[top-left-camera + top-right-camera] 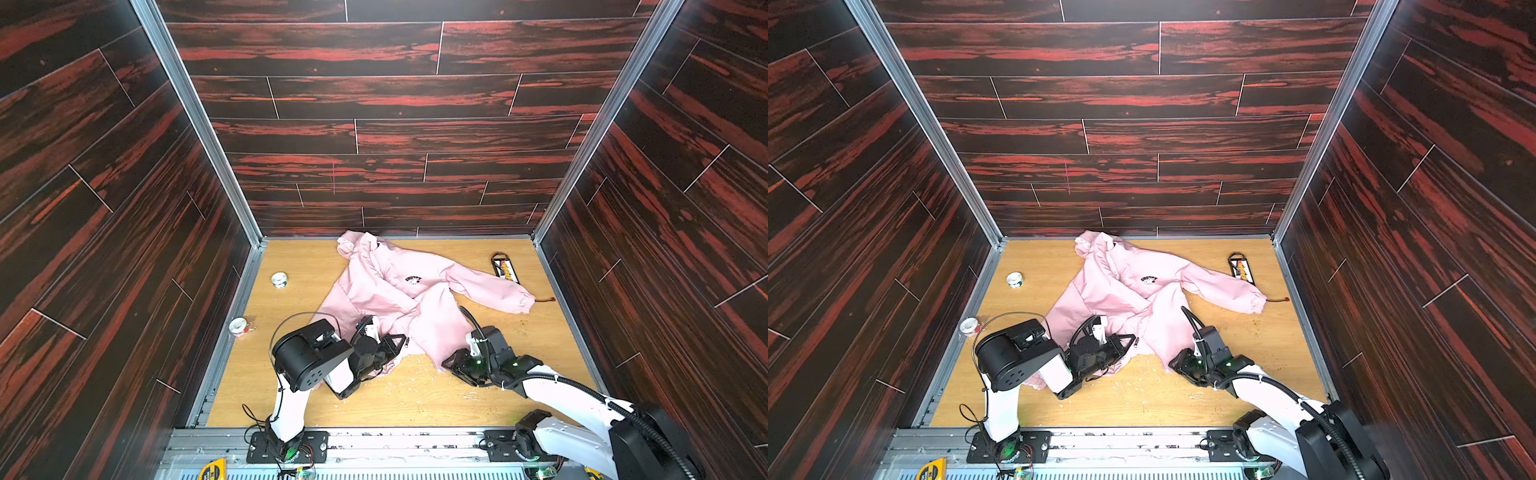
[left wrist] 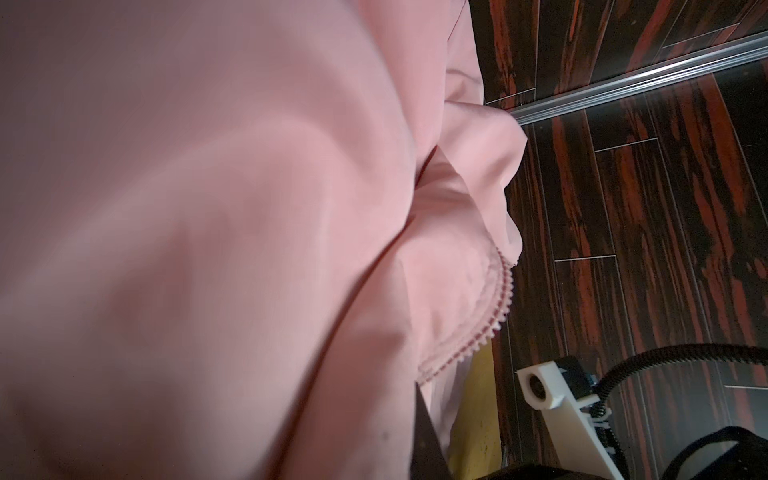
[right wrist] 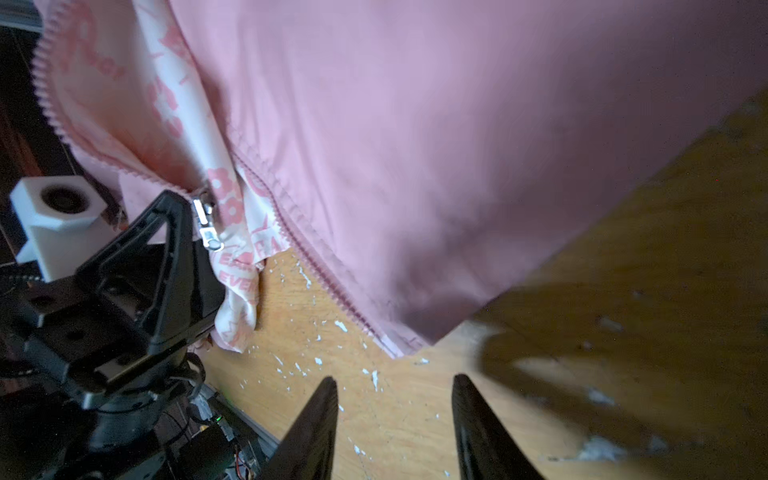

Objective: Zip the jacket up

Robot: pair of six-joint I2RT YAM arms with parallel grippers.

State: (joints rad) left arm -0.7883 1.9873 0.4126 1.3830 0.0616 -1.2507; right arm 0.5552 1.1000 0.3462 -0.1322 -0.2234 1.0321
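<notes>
Pinching the jacket (image 1: 399, 286) on the counter (image 1: 374, 399) beside its zipper pull (image 3: 206, 226), the left end effector (image 1: 400, 340) holds that edge up; the right end effector (image 3: 395, 382), part-open and empty, faces the other hem corner, likely to join them.

The jacket (image 1: 390, 291) is pink, its lining (image 3: 239, 286) white with pink letters. The table (image 1: 415, 399) is yellow-brown, the walls (image 1: 374, 95) dark with red streaks.

Boxed in on three sides by dark plank walls (image 1: 395, 104) streaked with red, joined at the corners by aluminium posts (image 1: 195, 116). Floored with a light oak-grain board (image 1: 415, 403), scattered with white flecks (image 3: 340, 326) toward the front. Edged there by a slotted metal rail (image 1: 395, 444). Brightly lit, with sheen on the posts.
</notes>
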